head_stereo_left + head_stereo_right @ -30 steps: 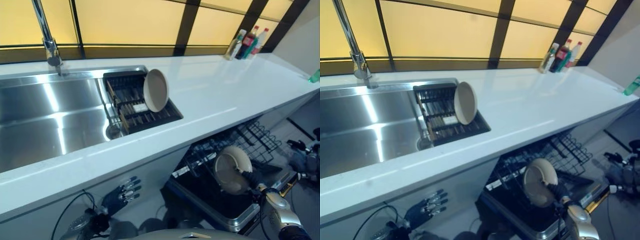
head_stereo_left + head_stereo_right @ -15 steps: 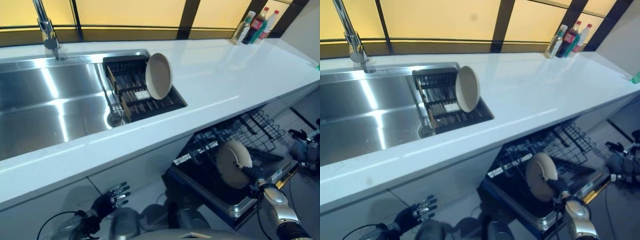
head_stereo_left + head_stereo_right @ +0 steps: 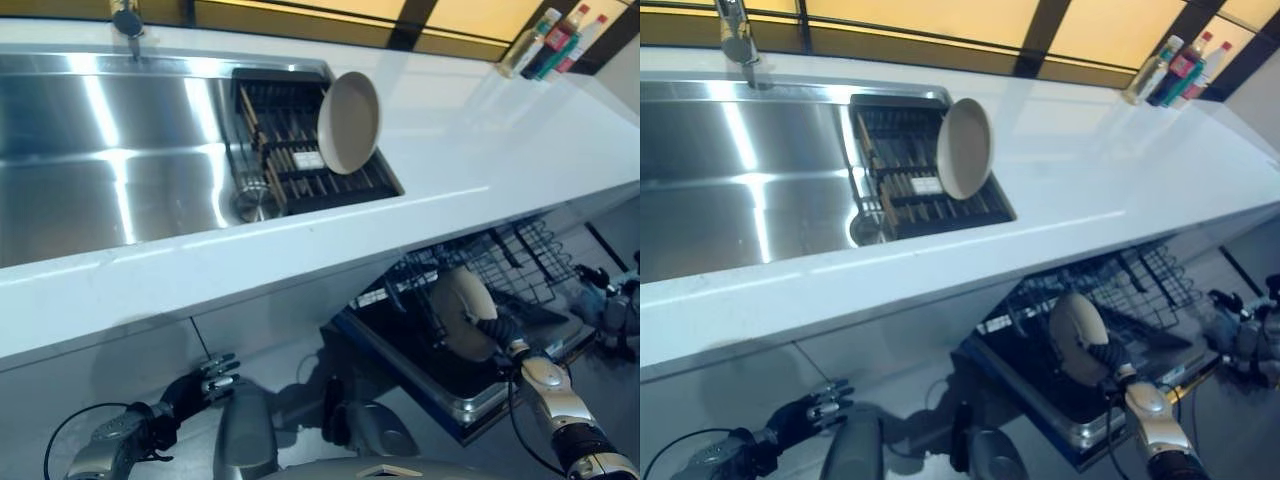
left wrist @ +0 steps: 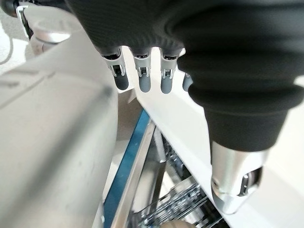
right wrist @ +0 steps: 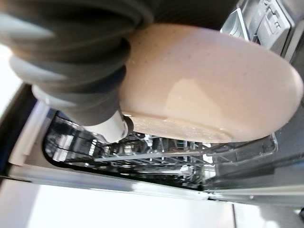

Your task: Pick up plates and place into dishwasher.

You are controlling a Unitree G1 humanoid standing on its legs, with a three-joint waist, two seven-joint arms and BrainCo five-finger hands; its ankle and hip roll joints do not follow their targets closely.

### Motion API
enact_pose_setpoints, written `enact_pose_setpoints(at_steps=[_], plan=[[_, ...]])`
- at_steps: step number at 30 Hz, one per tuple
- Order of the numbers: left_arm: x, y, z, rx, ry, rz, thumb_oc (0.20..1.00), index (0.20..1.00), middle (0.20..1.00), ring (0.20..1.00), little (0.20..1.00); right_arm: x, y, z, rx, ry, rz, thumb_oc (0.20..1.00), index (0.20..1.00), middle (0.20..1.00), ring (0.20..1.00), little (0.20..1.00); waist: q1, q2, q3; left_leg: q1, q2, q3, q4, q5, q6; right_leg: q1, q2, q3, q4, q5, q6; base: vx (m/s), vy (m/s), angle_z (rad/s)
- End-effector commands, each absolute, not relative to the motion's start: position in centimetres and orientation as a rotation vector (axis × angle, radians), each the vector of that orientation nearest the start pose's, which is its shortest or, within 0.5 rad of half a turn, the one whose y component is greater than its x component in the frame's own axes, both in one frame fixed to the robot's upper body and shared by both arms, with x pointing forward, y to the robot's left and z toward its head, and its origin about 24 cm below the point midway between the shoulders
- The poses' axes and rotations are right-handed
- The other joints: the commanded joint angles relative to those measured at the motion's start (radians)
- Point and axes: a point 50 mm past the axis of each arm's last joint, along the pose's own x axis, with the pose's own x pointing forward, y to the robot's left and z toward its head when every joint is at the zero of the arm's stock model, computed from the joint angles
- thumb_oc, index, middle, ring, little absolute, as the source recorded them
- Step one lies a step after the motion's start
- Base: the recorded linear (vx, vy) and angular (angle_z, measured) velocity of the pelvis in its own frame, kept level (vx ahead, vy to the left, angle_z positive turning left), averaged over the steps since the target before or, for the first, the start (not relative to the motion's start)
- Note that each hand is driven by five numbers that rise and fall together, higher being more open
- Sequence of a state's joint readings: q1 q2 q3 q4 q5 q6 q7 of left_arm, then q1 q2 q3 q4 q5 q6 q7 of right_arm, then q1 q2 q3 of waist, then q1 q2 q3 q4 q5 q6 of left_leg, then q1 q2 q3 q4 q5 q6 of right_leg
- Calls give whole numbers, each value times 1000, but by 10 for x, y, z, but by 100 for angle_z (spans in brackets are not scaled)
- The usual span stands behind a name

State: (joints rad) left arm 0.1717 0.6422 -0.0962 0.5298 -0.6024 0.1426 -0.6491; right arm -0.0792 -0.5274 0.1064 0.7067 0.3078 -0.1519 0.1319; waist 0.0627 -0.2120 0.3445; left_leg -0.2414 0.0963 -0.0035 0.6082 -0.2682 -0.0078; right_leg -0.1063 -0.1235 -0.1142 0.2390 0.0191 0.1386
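Left eye view: Your right hand (image 3: 497, 332) gripped a beige plate (image 3: 457, 312) by its rim, on edge, above the dishwasher's pulled-out lower rack (image 3: 510, 262). A second plate (image 3: 349, 122) leaned upright in the dish rack (image 3: 290, 165) set in the sink (image 3: 110, 150). Your left hand (image 3: 205, 377) hung low beneath the white countertop (image 3: 480, 150).

Right eye view: The same layout applied. The open dishwasher door (image 3: 1040, 400) lay under the held plate.

Left wrist view: The left hand's fingers (image 4: 142, 78) were straight and relaxed, holding nothing.

Right wrist view: The thumb (image 5: 111, 128) was clamped on the plate's underside (image 5: 209, 90), wire tines (image 5: 142, 156) just beyond.

Handling: You should have treated the plate as rigid, probably smooth-glazed, moderately heavy and chip-prone. Rim grip was the sensible hold.

Clearance: You had open room above the rack. The countertop's overhang and the upright tines were the edges to avoid.
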Motion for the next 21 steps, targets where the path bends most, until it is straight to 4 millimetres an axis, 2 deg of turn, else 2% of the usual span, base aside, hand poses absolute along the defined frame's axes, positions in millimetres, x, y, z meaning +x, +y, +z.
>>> enact_pose_setpoints(at_steps=[1, 5, 11, 21], plan=[[160, 287, -47, -162, 730, -428, 1000, 1000, 1000, 1000, 1000, 254, -300, -14, -346, 382, -28, 200, 200, 200, 200, 200, 26, 39, -14, 63, -8, 84, -165, 56, 92, -86, -7, 3, 28, 189, 73, 17, -91, 6], [163, 286, -44, -159, 734, -452, 1000, 1000, 1000, 1000, 1000, 259, -306, -14, -395, 402, -77, 200, 200, 200, 200, 200, 40, 43, -9, 63, -3, 77, -167, 59, 88, -81, -7, -4, 30, 202, 74, 25, -60, 12], [162, 282, -45, -142, 765, -487, 1000, 1000, 1000, 1000, 1000, 248, -313, -34, -473, 528, -141, 200, 200, 200, 200, 200, 59, 47, -20, 85, -4, 64, -181, 61, 86, -67, -7, -8, 20, 217, 80, 72, -43, 7], [162, 283, -45, -136, 788, -510, 1000, 1000, 1000, 1000, 1000, 236, -312, -53, -493, 651, -174, 200, 200, 200, 200, 200, 76, 54, -31, 114, -2, 53, -179, 50, 84, -49, -11, -7, 29, 238, 87, 67, -15, 9]])
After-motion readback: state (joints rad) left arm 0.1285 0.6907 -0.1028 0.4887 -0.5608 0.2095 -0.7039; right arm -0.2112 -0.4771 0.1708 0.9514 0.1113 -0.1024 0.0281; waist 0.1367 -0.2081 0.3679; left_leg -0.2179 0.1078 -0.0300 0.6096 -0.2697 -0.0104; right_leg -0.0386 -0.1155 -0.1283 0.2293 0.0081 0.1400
